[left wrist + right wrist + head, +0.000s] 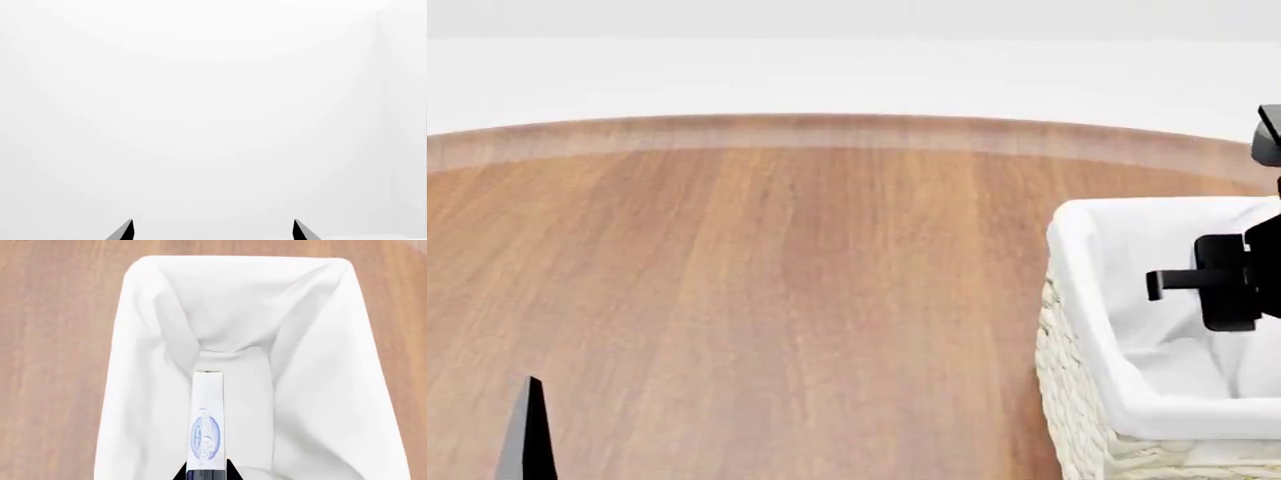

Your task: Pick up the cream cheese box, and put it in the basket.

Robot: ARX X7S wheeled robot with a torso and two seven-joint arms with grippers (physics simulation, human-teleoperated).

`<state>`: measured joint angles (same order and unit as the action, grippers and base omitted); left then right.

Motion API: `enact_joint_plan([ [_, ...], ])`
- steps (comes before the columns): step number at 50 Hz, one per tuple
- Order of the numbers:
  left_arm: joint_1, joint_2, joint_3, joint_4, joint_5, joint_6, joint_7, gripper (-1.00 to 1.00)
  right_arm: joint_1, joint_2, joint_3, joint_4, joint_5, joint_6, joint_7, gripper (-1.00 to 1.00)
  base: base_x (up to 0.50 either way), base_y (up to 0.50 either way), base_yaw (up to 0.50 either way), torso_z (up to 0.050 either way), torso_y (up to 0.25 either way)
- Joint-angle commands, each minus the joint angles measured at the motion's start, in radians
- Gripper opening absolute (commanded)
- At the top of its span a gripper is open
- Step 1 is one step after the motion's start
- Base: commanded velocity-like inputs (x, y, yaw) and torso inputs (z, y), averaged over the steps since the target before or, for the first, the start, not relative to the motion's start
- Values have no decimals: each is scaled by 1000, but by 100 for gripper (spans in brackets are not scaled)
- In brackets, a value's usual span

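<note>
A: How much room is there around the basket (pixel 1094 400)?

B: In the head view its left wall and the part of the basket next to it are all that show; the rest runs out of frame. On the side of that wall the wooden tabletop (pixel 761 290) lies bare up to its curved far edge. From the right wrist view the basket mouth is wide, the white cloth liner (pixel 133 365) folded over the rim on every side that shows, with wood beyond it.

A: Anything in the way above the basket?

B: Only the right gripper (pixel 1228 280) itself, a black shape over the basket's opening. The liner bunches into folds toward the basket's far end, and the bottom beneath is plain cloth.

A: Where is the cream cheese box (pixel 207 425)?

B: Over the inside of the basket, seen edge-on from the right wrist: a thin white strip with an oval blue mark and script lettering. The right fingers (pixel 181 474) are clamped on its near end, one on each face.

A: Does it touch the liner?

B: I cannot tell.

A: And the left gripper (pixel 213 230)?

B: Well apart from the basket. Its two dark fingers (pixel 123 231) stand spread with nothing between them, facing a blank white background.
</note>
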<state>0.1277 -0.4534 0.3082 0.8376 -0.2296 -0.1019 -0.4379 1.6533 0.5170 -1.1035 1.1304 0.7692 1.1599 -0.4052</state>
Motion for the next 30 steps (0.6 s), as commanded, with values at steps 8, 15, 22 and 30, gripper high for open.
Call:
enact_joint_plan([
  [8,-2,-3,7,-4,0,4,-2,100,-23,-35,17,57,-10,-56,-30,-100,0,0,0,0,1],
  [15,1,-4,11,-6,2,8,-3,100,-36,-48,17,78,-15,-73,-44,-100,0,0,0,2,0],
  [22,1,-7,9,-6,-2,11,-5,100,-40,-83,6,143,-36,-113,-79,-100,0,0,0,0,0],
  [30,0,-8,11,-3,-2,7,-8,100,-53,-97,19,171,-58,-136,-85,-100,0,0,0,0,1],
])
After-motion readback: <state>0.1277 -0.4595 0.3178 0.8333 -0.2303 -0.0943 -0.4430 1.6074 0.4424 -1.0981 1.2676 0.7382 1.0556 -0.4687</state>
